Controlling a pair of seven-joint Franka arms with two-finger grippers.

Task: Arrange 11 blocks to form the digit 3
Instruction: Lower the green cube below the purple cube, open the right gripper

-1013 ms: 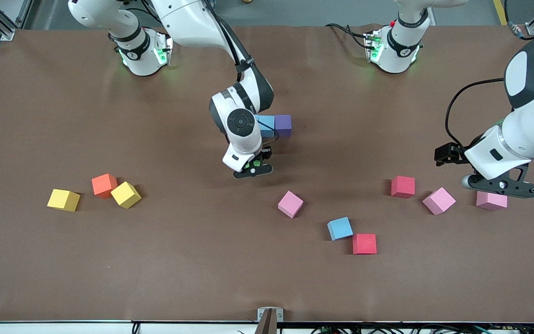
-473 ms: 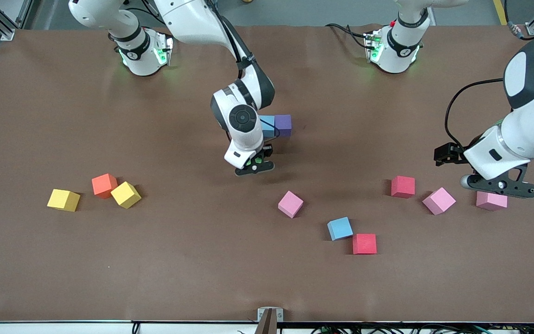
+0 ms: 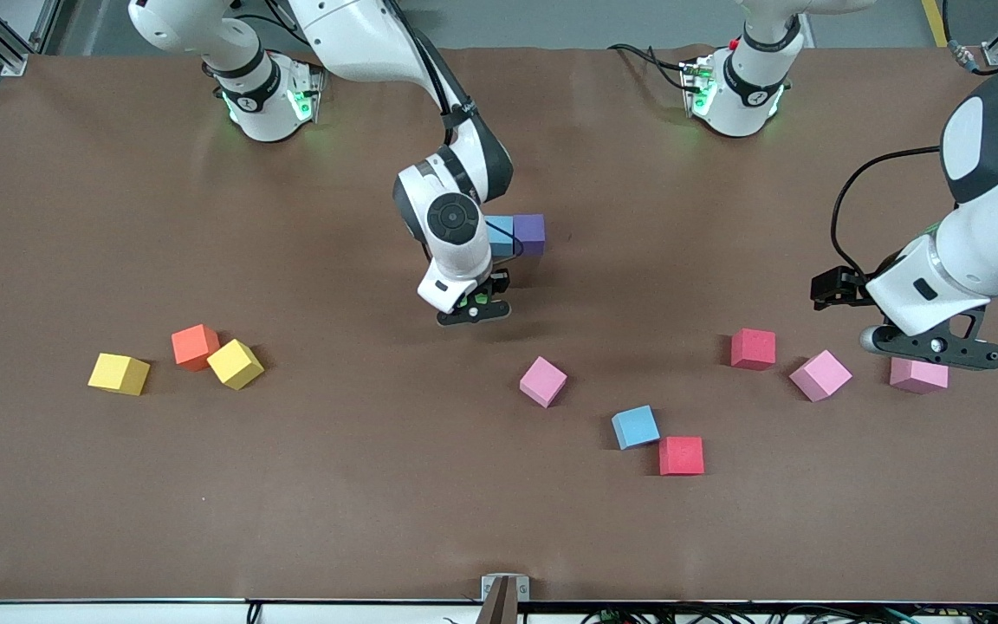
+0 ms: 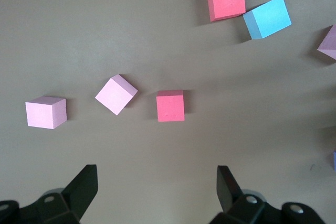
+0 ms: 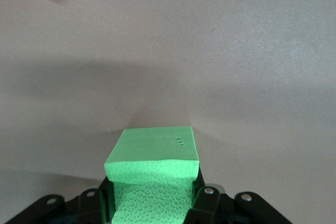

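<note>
The right gripper (image 3: 473, 314) is clamped on a small matte green foam cube (image 5: 152, 169), carried over the middle of the brown desk (image 3: 291, 485), just in front of the started figure. That figure is so far only a light blue cube (image 3: 500, 235) touching a purple cube (image 3: 530, 234), with the arm's wrist hiding whatever lies beside them toward the right arm's end.

To place the green cube well, I judge the gripper should square its faces to that row before lowering, set it flush against its neighbour without nudging the pair, and release only once it sits flat. The wrist view shows bare desk under the cube, so nothing blocks the descent.

The left gripper (image 4: 157, 192) waits with its fingers spread wide and empty, over the left arm's end of the desk, above a pale mauve-pink cube (image 3: 918, 375).

Other blocks lie loose nearer the front camera: a bright pink cube (image 3: 543, 381), a light blue one (image 3: 635, 427) touching a red cube (image 3: 681, 455), another red cube (image 3: 753, 348), and an orange cube (image 3: 195, 346) beside two yellow cubes (image 3: 235, 364).
</note>
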